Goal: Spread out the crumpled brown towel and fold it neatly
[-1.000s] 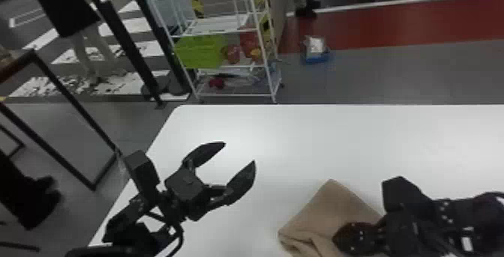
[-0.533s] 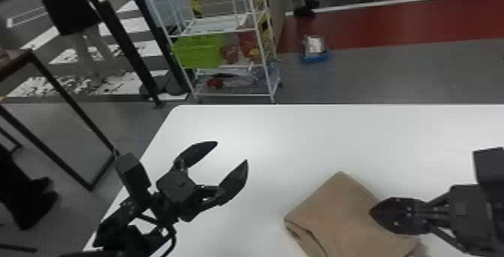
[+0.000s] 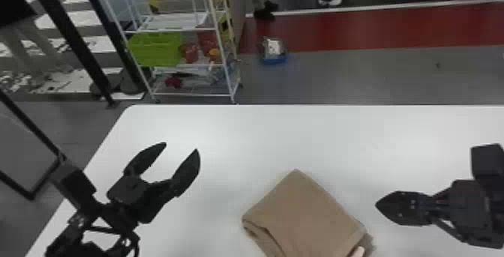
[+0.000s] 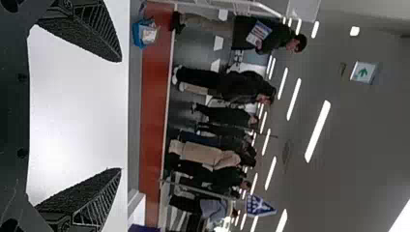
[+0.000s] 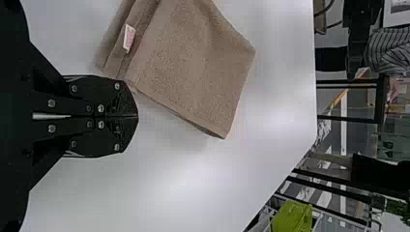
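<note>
In the head view the bottom edge cuts off the near part of the brown towel [image 3: 303,215] and the arm behind the left tool [image 3: 181,147]; the right edge cuts off the arm behind the right tool [image 3: 378,204] and part of the surface [image 3: 262,136]. Print on the label [image 5: 129,38] is too small to read. The blue container's [image 3: 275,60] contents are blurred.

I'm standing in a big, public-looking hall: a red strip [image 3: 356,31] is crossing the floor [image 3: 337,76], upper right in the head view, a rack [image 3: 168,30] is standing upper left, and ceiling lights [image 4: 317,131] and an exit sign [image 4: 364,72] are glowing in the left wrist view.
</note>
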